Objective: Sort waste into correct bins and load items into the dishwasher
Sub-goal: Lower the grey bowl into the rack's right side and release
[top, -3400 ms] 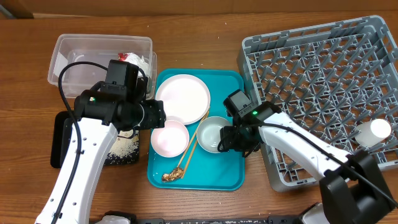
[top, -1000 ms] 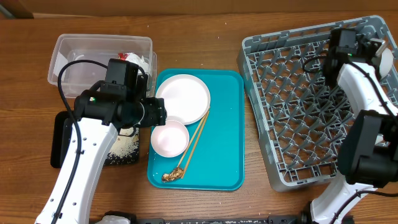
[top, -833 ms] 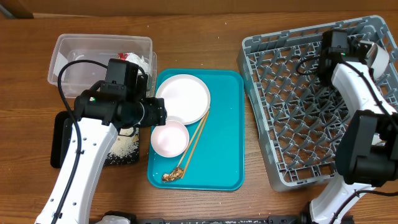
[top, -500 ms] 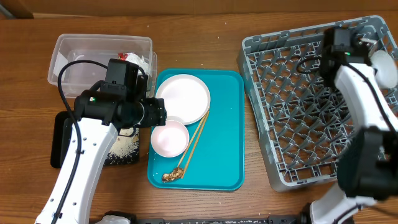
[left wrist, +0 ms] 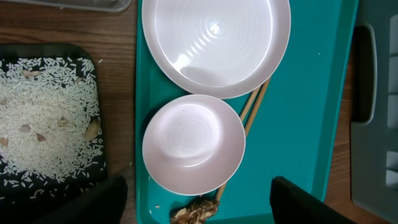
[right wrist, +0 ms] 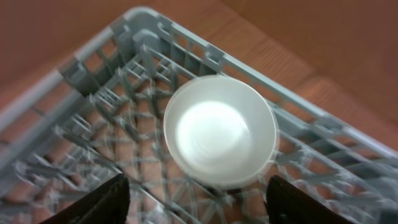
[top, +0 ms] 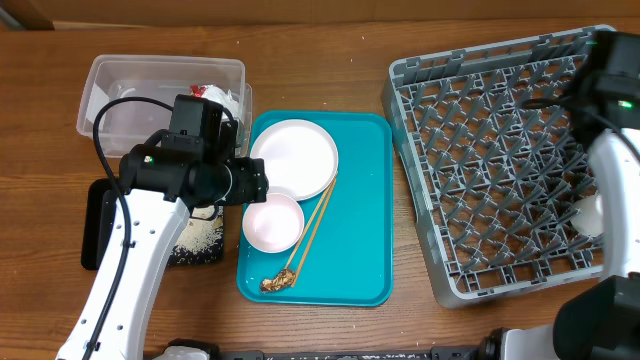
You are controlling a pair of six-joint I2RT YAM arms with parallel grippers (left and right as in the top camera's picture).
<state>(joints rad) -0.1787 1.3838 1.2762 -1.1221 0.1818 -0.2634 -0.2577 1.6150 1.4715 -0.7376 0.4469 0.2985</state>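
From overhead, the clear tub (top: 165, 62) holds crumpled paper (top: 222, 98). The black tray (top: 95, 225) carries rice (top: 200, 238), partly under the left arm (top: 160, 175). On the teal tray (top: 360, 220) lie the plate (top: 293, 158), pink bowl (top: 273, 222), chopsticks (top: 315, 225) and brown scraps (top: 278, 283). In the dish rack (top: 480, 180) a white cup (top: 588, 213) is half hidden by the right arm (top: 612, 110), itself cut off at the edge. The left arm's jaws show here.

At the left wrist, the left jaws stand wide apart and empty above the pink bowl.

The right wrist view is blurred. The right jaws gape, holding nothing, over a pale grey bowl (right wrist: 219, 132) upright in the rack's corner, unseen from above.
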